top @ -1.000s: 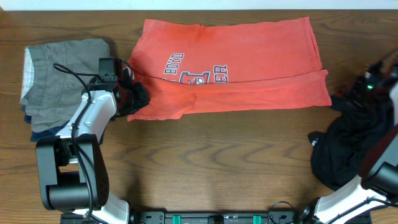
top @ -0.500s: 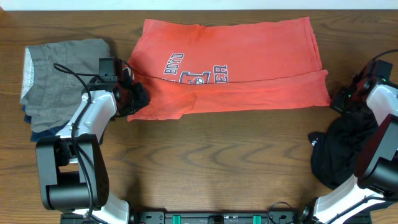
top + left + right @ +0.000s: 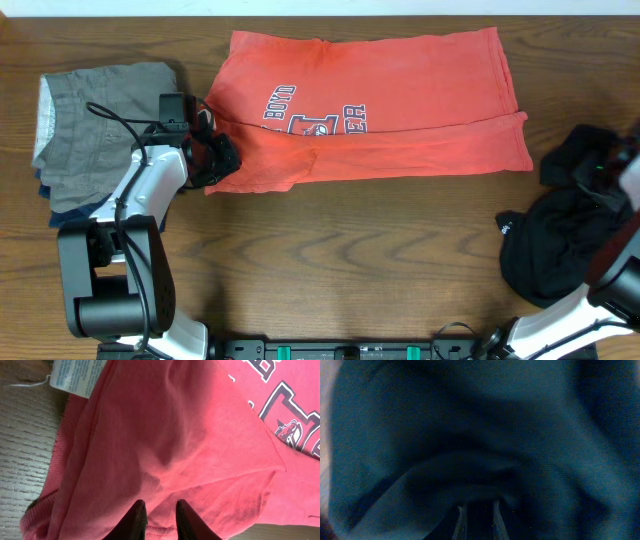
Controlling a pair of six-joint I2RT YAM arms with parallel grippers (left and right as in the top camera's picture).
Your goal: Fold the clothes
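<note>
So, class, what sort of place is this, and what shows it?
Probably a robotics lab bench for folding laundry: a left arm and a right arm fixed at a wooden table, with a red T-shirt, a black garment and a grey garment.

The right arm (image 3: pixel 630 185) has drawn back toward the right edge of the counter (image 3: pixel 350 260), and its pale wrist link, plain half a second ago, is now mostly hidden. The black garment (image 3: pixel 560 250) has changed shape. A bunch now stands up at its upper end, near the lower right corner of the coral-red T-shirt (image 3: pixel 400 90), close to the right claw (image 3: pixel 480 521).
</note>
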